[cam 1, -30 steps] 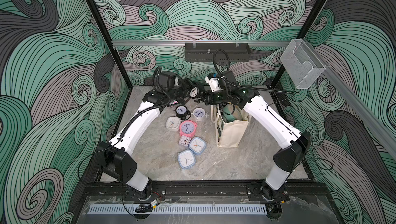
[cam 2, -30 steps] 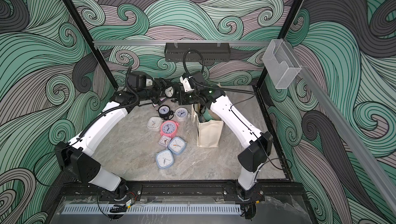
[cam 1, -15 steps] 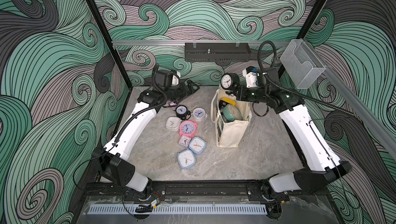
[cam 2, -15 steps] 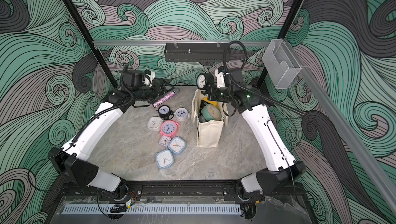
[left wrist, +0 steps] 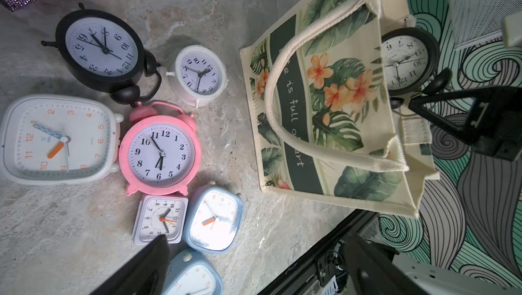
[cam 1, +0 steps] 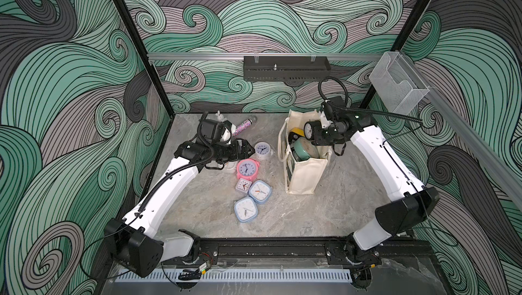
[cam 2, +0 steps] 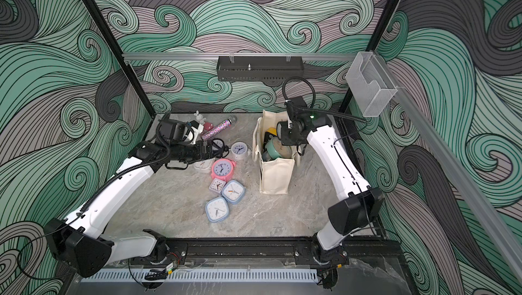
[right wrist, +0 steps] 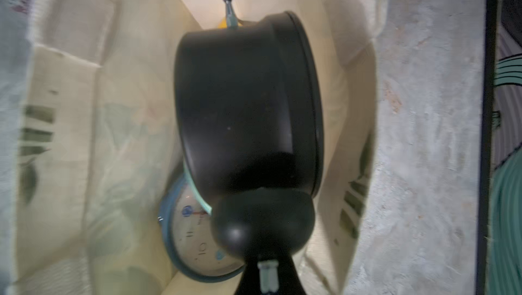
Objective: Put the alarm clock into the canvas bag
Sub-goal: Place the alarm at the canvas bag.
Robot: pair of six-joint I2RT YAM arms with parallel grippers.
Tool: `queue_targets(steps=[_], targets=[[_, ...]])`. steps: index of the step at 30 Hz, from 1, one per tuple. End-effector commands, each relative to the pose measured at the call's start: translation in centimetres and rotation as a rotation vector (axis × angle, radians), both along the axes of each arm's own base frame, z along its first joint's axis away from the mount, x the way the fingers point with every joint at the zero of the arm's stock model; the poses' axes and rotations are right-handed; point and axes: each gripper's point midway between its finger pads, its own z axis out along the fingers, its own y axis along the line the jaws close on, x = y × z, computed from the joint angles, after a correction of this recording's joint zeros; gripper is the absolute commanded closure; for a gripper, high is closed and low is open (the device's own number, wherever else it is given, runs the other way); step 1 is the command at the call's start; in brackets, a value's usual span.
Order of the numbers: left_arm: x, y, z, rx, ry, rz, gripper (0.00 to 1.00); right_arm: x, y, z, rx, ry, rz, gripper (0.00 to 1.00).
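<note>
The right gripper [cam 1: 315, 136], closed on the black alarm clock [cam 1: 308, 130], holds it over the open canvas bag [cam 1: 303, 176] right of the frame's centre, so only the release seems left, while the left gripper [cam 1: 244, 149] hangs open and empty.

Right pincer [cam 1: 317, 135], clamped on the black alarm clock [cam 1: 308, 130], has swung away from the left pincer [cam 1: 244, 149] across to the canvas bag [cam 1: 303, 175] and descended to its open mouth. Left pincer has drawn forward over the loose clocks [cam 1: 247, 168] on the surface [cam 1: 339, 194].
</note>
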Motion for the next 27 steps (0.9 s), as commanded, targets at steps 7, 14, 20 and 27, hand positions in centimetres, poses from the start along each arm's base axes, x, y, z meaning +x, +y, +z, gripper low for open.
queue_targets(steps=[7,14,20,27], targets=[[-0.7,0.7,1.1,0.021,-0.048,-0.012,0.01,2.4,-1.6,-0.7,-0.207,0.006,-0.018,1.00],[-0.9,0.8,0.9,0.030,-0.042,-0.011,0.01,4.4,-0.5,-3.2,-0.265,0.048,0.003,1.00],[-0.7,1.0,0.7,0.046,-0.040,-0.002,0.01,5.3,0.5,-5.4,-0.275,0.096,0.020,0.96],[-0.3,2.2,0.2,0.114,-0.042,0.028,0.01,5.1,1.7,-3.2,-0.276,0.015,0.052,0.95]])
